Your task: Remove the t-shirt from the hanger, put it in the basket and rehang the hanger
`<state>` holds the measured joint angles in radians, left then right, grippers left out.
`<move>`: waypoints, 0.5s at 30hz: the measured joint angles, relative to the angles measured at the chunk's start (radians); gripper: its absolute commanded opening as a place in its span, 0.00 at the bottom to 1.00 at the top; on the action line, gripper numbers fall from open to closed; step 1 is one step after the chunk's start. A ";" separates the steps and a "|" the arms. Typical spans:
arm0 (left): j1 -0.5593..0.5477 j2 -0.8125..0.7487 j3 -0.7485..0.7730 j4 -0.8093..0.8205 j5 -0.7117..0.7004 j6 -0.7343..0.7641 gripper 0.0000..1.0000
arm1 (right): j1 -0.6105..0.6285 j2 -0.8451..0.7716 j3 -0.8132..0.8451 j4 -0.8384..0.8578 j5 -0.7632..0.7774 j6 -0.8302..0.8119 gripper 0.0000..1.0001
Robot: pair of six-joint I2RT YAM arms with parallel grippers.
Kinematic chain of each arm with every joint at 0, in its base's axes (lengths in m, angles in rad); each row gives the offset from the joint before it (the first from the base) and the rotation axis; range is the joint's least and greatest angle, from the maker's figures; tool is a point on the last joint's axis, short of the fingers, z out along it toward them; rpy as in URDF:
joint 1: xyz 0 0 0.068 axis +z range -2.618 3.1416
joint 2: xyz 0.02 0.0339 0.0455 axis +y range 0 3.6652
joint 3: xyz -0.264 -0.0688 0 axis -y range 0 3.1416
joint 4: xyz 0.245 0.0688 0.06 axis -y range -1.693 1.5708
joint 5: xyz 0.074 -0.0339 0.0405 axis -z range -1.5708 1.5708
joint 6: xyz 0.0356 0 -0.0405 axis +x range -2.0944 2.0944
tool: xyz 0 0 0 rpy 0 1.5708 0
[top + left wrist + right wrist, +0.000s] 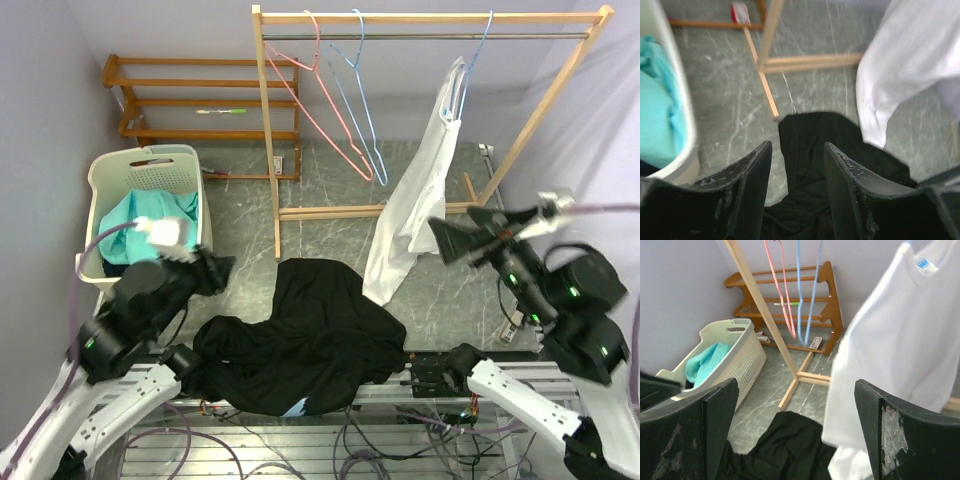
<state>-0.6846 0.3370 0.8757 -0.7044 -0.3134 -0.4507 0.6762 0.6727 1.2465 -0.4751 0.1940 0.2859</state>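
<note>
A white t-shirt (415,210) hangs from a blue hanger (472,70) at the right end of the rack, its hem drooping toward the floor. My right gripper (438,242) is open wide just right of the shirt's lower half, and nothing is between its fingers. In the right wrist view the t-shirt (890,350) fills the right side beyond the right gripper (796,385). My left gripper (220,270) is open above the left edge of a black garment (300,335). The left wrist view shows the left gripper (798,145) with the black garment (805,130) below it.
A white laundry basket (150,165) holding teal cloth (150,215) stands at the left. The wooden rack (265,130) carries an empty pink hanger (320,90) and an empty blue hanger (360,100). A brown wooden shelf (200,100) stands against the back wall.
</note>
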 measured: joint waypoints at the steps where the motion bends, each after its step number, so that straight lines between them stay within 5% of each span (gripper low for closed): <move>1: 0.000 0.059 0.005 0.008 0.026 0.001 0.55 | 0.000 -0.064 -0.026 -0.027 0.004 0.010 1.00; 8: -0.111 0.646 0.039 0.064 0.201 -0.039 0.58 | 0.000 -0.359 -0.172 -0.228 0.075 0.075 1.00; 15: -0.568 0.798 0.043 0.056 0.005 -0.183 0.67 | 0.000 -0.409 -0.181 -0.301 0.119 0.103 1.00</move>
<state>-1.2526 1.1355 0.9188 -0.6483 -0.3088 -0.6334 0.6762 0.2634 1.0653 -0.7757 0.3130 0.3889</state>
